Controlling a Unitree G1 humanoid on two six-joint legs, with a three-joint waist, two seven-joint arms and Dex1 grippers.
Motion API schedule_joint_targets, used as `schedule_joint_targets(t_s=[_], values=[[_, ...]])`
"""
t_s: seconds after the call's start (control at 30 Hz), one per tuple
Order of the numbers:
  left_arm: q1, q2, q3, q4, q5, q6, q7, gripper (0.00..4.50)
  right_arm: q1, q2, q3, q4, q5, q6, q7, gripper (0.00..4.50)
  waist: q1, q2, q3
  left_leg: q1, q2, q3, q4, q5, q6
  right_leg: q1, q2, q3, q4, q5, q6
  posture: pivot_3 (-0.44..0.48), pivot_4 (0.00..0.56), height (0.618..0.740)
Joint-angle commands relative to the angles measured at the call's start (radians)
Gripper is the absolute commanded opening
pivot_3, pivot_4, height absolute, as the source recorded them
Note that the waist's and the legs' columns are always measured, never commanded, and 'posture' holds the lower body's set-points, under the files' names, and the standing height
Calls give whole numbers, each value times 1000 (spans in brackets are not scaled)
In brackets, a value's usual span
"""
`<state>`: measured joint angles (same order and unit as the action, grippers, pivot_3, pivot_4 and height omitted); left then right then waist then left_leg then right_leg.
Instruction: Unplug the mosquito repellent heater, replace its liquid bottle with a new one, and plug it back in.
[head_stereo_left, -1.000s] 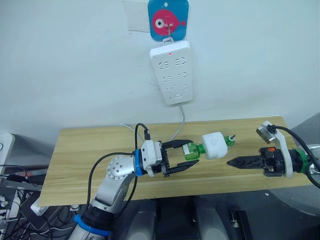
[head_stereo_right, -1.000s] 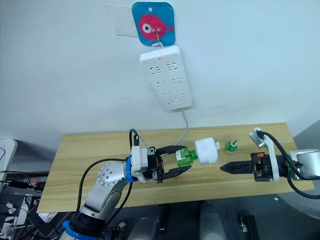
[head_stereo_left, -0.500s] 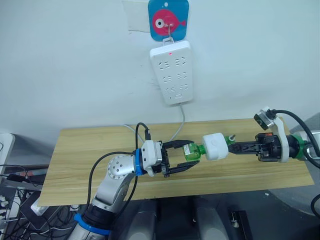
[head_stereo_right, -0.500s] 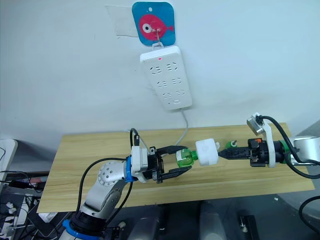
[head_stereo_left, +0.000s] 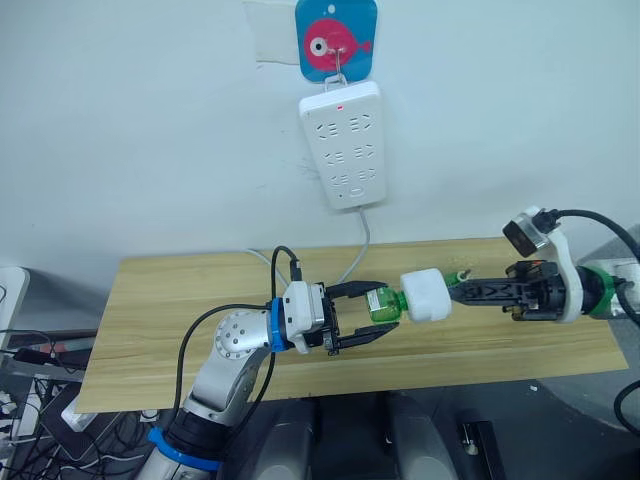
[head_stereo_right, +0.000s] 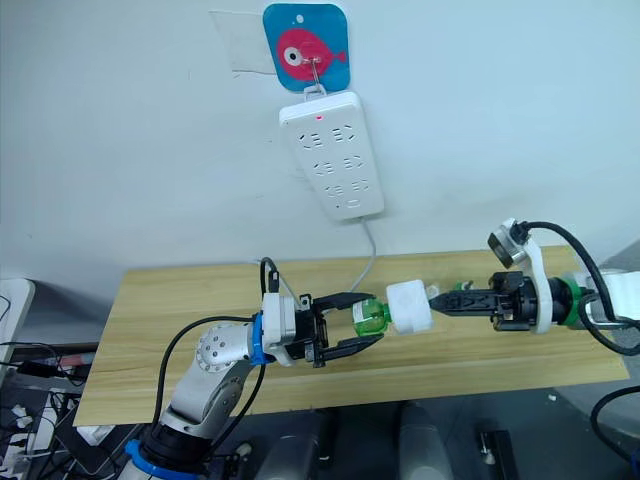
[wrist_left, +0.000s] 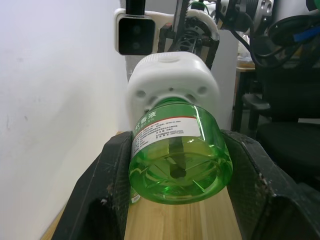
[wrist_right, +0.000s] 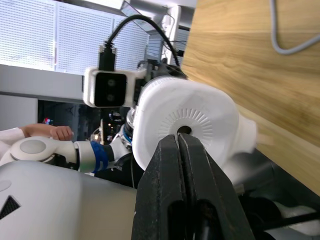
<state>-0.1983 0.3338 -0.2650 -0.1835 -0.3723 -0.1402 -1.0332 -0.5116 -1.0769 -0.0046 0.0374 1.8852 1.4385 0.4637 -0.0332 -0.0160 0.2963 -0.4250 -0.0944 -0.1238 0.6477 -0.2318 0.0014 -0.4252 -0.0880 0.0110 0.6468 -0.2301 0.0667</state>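
Observation:
The white mosquito repellent heater (head_stereo_left: 425, 295) is held on its side well above the wooden table (head_stereo_left: 180, 300), with its green liquid bottle (head_stereo_left: 381, 303) still screwed in. My left gripper (head_stereo_left: 390, 305) is shut on that bottle, and in the left wrist view the bottle (wrist_left: 177, 155) sits pressed between both fingers. From the right, my right gripper (head_stereo_left: 450, 291) is shut, its tips touching the round vent of the heater (wrist_right: 185, 125). A second small green bottle (head_stereo_right: 458, 289) stands on the table behind the right gripper's fingers.
A long white power strip (head_stereo_left: 343, 145) hangs on the wall under a blue fish hook (head_stereo_left: 337, 38). Its grey cable (head_stereo_left: 358, 250) drops to the table behind the heater. A person's hand (wrist_right: 55, 132) shows far off in the right wrist view.
My right gripper swung from the table's front right up and left to the heater's vent, closing on the way. The heater shifted slightly left. The left gripper kept its hold.

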Motion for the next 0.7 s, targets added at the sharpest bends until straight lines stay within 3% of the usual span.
schedule_joint_targets(t_s=[0.03,0.53,0.7], values=[[-1,-8,2,-35,-16,-14,-1,2251,6,0,17,-55,79,-22,-23,50,0,0,0,0,0,0,0,0,0,0,0,0,0,0,0,-91,291,740],[5,-10,12,-36,-13,-17,-2,2251,16,-36,9,-37,58,-19,-12,50,0,0,0,0,0,0,0,0,0,0,0,0,0,0,0,-84,288,740],[5,-13,12,-35,-13,-16,-2,2251,23,-29,-2,4,-36,0,24,50,1,0,0,0,0,0,0,0,0,0,0,0,0,0,0,-86,289,740]])
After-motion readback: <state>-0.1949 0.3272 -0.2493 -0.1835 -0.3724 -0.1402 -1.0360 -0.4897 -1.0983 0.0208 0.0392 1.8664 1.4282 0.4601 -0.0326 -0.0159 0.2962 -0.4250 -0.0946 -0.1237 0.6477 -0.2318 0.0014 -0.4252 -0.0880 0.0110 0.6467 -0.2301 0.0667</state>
